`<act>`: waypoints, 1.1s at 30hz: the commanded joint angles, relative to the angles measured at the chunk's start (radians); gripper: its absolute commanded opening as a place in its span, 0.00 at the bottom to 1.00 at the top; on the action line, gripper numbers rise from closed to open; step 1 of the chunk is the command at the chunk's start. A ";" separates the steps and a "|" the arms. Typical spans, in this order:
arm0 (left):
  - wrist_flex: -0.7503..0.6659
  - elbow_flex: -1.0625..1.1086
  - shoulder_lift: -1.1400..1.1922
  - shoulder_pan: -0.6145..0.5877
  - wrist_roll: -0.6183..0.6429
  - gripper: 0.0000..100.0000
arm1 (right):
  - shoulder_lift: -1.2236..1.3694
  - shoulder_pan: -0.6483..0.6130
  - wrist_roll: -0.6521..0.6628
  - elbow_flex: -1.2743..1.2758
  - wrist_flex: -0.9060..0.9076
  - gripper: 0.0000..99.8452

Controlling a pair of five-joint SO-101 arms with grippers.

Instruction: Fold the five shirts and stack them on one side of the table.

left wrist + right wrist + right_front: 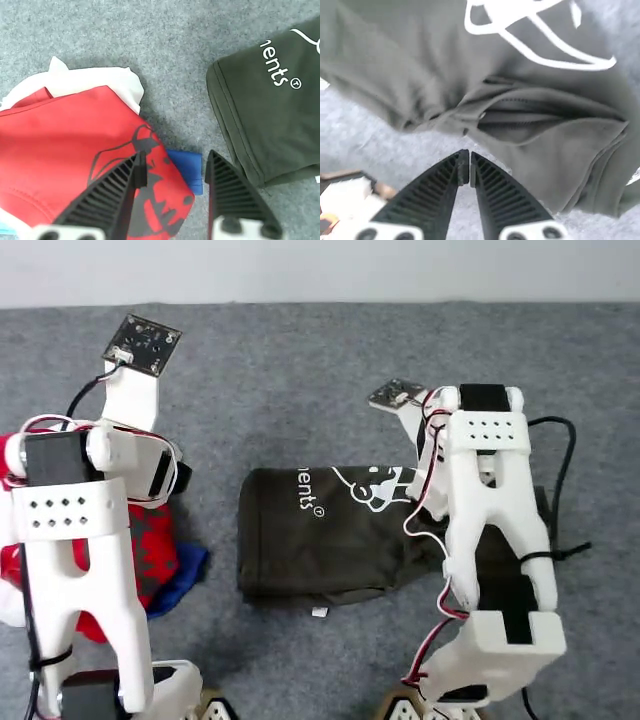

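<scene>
A dark olive shirt (320, 540) with white print lies folded mid-table, also seen in the left wrist view (270, 110) and close up, creased, in the right wrist view (470, 75). At the left edge lies a pile: a red shirt (65, 135) with a black print on top, a white shirt (95, 80) and a blue shirt (187, 170) under it. My left gripper (176, 159) hangs open above the red shirt's corner, holding nothing. My right gripper (467, 160) is shut and empty, just off the olive shirt's crumpled edge.
The table is covered in grey carpet (300, 370), bare at the back. The left arm (75, 540) stands over the pile (155, 550); the right arm (490, 490) covers the olive shirt's right part. A small white tag (319, 612) lies by its front edge.
</scene>
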 commanded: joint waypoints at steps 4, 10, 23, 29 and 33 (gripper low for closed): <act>0.012 -0.008 -0.037 -0.005 -0.005 0.19 | 0.107 -0.013 -0.002 -0.051 -0.056 0.01; 0.012 -0.008 -0.037 -0.005 -0.011 0.19 | 0.262 -0.044 -0.008 -0.110 -0.231 0.01; 0.012 -0.008 -0.037 -0.005 -0.011 0.19 | 0.292 -0.119 -0.011 -0.301 -0.053 0.01; 0.012 -0.008 -0.037 -0.003 -0.011 0.19 | 0.228 -0.008 -0.015 -0.288 0.065 0.01; 0.012 -0.008 -0.037 0.003 -0.011 0.19 | 0.209 0.021 -0.012 -0.218 0.064 0.01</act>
